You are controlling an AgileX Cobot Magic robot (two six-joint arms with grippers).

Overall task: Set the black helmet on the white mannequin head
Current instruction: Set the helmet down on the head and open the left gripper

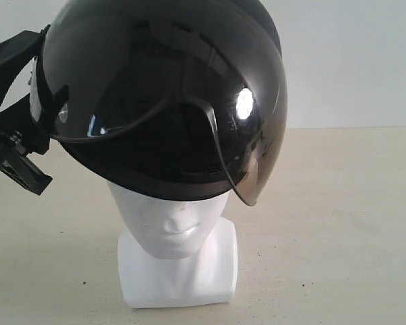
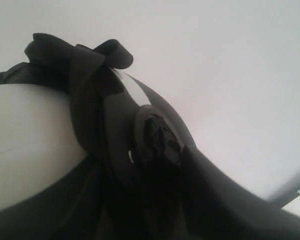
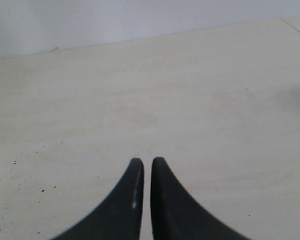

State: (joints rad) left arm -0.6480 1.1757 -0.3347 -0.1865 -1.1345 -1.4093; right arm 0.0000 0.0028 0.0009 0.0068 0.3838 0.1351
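Observation:
The black helmet (image 1: 162,88) sits over the crown of the white mannequin head (image 1: 176,223), tilted, with its smoky visor (image 1: 254,159) hanging down on the right side of the face. The head's nose, mouth and block base show below the rim. My left gripper (image 1: 37,112) is at the helmet's left edge, its black fingers above and below the rim. In the left wrist view the helmet's rim, strap and pivot knob (image 2: 157,137) fill the space between the dark fingers (image 2: 230,200); whether they press it I cannot tell. My right gripper (image 3: 146,162) is shut and holds nothing.
The mannequin head stands on a pale beige table (image 1: 338,223) in front of a plain white wall (image 1: 352,61). The right gripper hovers over bare tabletop (image 3: 140,90), out of the exterior view.

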